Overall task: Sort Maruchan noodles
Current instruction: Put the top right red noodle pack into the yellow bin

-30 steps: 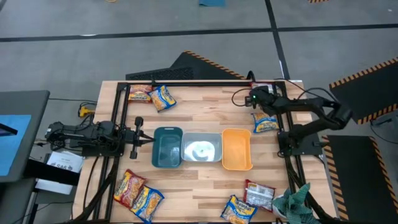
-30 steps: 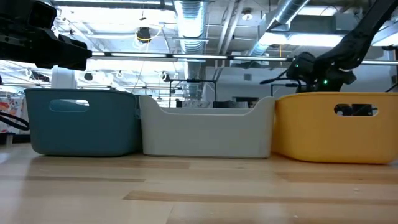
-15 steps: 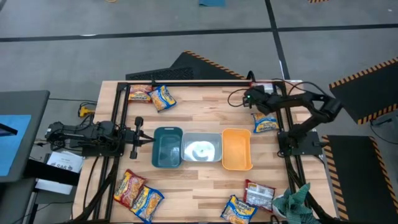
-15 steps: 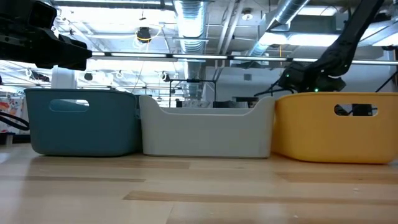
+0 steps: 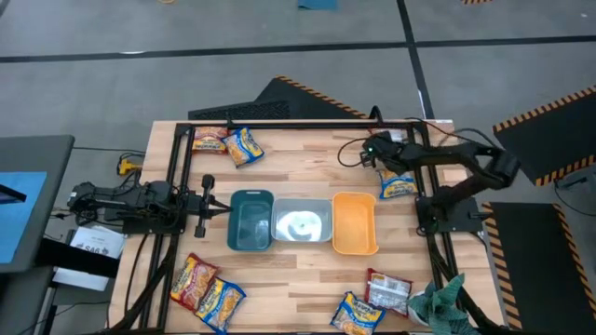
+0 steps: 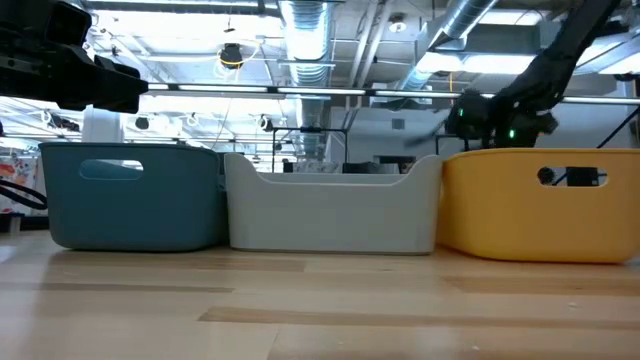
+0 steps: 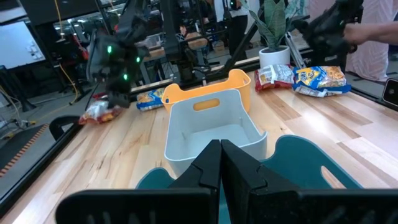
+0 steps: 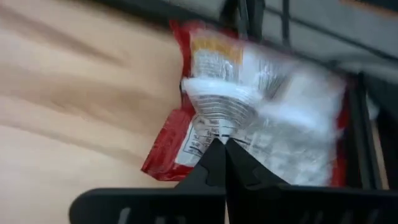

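Red noodle packet (image 8: 261,106) at table's far right edge (image 5: 438,126); right gripper (image 8: 221,149) pinched shut on it.

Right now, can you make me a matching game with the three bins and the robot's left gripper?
Things:
1. teal bin
2. light grey bin
3. orange bin
4. left gripper

Places or states:
A. middle of the row
B. shut, hovering beside the bins
C. at the right arm's end of the row
D. at the left arm's end of the row

Pairs: 1-D, 2-A, 3-C, 4-B
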You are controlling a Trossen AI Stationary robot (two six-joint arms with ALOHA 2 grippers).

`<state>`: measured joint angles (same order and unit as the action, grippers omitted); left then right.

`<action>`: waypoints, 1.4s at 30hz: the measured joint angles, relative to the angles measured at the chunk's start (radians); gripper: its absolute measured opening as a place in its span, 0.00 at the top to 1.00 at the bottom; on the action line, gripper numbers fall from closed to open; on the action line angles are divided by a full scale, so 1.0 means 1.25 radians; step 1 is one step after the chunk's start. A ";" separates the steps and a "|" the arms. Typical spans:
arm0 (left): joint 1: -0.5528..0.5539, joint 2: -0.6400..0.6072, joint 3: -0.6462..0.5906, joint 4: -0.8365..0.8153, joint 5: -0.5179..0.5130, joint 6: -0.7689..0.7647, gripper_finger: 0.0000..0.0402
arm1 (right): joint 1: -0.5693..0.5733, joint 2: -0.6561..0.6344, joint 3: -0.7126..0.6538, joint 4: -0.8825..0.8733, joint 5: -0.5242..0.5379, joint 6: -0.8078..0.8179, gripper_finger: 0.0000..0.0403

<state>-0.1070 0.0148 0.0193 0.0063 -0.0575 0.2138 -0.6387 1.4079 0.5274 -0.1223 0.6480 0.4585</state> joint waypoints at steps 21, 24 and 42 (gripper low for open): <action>0.000 0.000 0.000 0.000 -0.002 0.000 1.00 | 0.466 -0.469 0.001 -0.022 -0.172 -0.038 0.98; 0.000 0.000 0.000 0.000 -0.002 0.000 1.00 | 0.574 -0.485 0.001 -0.023 -0.200 -0.009 0.98; 0.000 0.000 0.000 0.000 -0.001 0.000 1.00 | 0.843 -0.347 0.090 -0.273 -0.183 0.240 0.88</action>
<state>-0.1070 0.0147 0.0193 0.0063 -0.0594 0.2138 0.4157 0.9744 0.6403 -0.4637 0.4191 0.7586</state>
